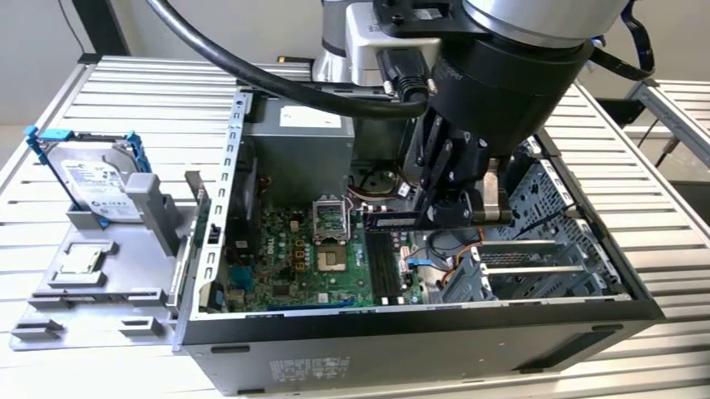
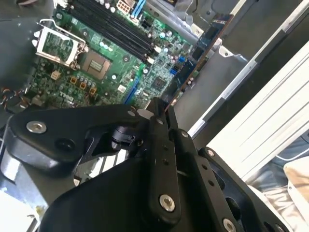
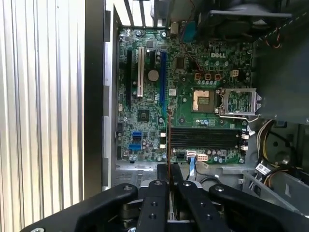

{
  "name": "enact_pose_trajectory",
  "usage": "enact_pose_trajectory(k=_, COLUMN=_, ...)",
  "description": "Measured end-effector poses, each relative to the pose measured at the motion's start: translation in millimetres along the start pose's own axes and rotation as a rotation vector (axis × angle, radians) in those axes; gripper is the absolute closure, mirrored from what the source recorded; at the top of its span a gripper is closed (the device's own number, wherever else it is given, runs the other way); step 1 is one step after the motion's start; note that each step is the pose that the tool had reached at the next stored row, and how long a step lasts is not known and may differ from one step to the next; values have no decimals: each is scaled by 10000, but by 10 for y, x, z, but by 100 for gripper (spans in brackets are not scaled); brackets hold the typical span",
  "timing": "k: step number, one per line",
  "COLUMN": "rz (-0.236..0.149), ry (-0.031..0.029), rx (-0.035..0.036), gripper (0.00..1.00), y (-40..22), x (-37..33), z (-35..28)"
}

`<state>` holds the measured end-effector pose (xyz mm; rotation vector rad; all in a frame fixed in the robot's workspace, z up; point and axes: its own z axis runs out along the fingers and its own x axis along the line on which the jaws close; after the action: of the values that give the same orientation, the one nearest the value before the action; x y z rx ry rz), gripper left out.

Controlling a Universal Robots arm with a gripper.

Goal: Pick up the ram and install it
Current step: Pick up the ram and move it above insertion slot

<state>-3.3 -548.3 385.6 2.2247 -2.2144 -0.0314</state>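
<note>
My gripper (image 1: pixel 455 214) is shut on the ram (image 1: pixel 394 220), a dark, narrow circuit-board stick. It hangs above the green motherboard (image 1: pixel 299 266) inside the open computer case. In the exterior view the stick juts out level from the fingers toward that view's left, above the black memory slots (image 1: pixel 383 266). In the second wrist view the ram (image 2: pixel 198 53) runs out from the gripper (image 2: pixel 158 108) over the board's edge. In the first wrist view it is a thin edge-on line (image 3: pixel 168 140) rising from the gripper (image 3: pixel 169 170), at right angles to the long black slots (image 3: pixel 205 137).
A silver hard drive in a blue frame (image 1: pixel 95 179) stands on a grey fixture (image 1: pixel 89 291) at the exterior view's left, with a small square chip (image 1: pixel 83 262) lying below it. Inside the case are the CPU socket (image 1: pixel 332 241), the power supply (image 1: pixel 299 141) and a metal drive cage (image 1: pixel 544 258).
</note>
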Motion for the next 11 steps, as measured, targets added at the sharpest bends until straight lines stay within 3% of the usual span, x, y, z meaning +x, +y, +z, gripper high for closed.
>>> enact_pose_trajectory(k=2, rz=2, ry=-4, rx=1, gripper=100, y=0, x=-32, z=2)
enact_pose_trajectory(k=11, rz=0, ry=1, rx=0, gripper=100, y=-2, x=-405, z=8)
